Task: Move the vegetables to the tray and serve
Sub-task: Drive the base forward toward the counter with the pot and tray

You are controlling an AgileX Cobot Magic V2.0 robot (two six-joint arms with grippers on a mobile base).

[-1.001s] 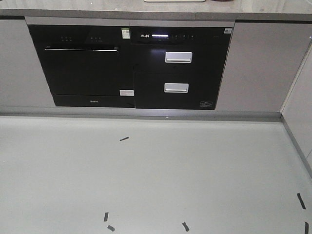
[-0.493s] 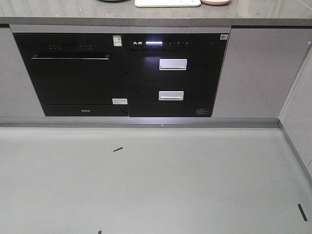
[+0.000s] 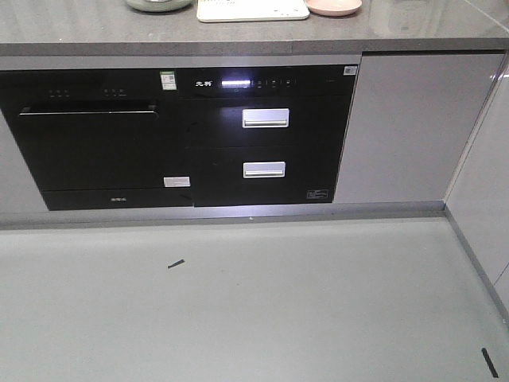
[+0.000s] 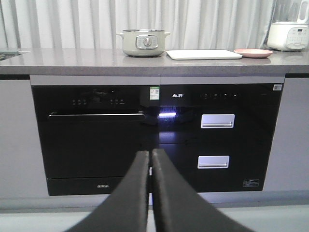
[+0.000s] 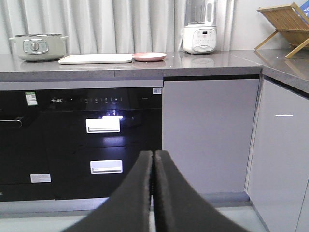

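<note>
The cream tray (image 3: 252, 9) lies on the grey counter (image 3: 79, 32), far from both grippers; it also shows in the left wrist view (image 4: 203, 54) and the right wrist view (image 5: 95, 58). A round pink plate (image 3: 334, 7) sits just right of it, seen also in the left wrist view (image 4: 253, 52) and the right wrist view (image 5: 149, 56). No lettuce leaves show in any view. My left gripper (image 4: 150, 153) is shut and empty, above counter height. My right gripper (image 5: 154, 153) is shut and empty, also above counter height.
A pale green pot (image 4: 143, 42) stands left of the tray. A white blender (image 5: 199, 32) stands right of the plate, a wooden rack (image 5: 285, 24) on the side counter. Black built-in appliances (image 3: 175, 135) fill the cabinet front. Side cabinets (image 3: 485, 191) close the right.
The front view has shifted closer and to the right: the counter top with tray, plate and pot has come into view, and the floor marks have slid down and out.
</note>
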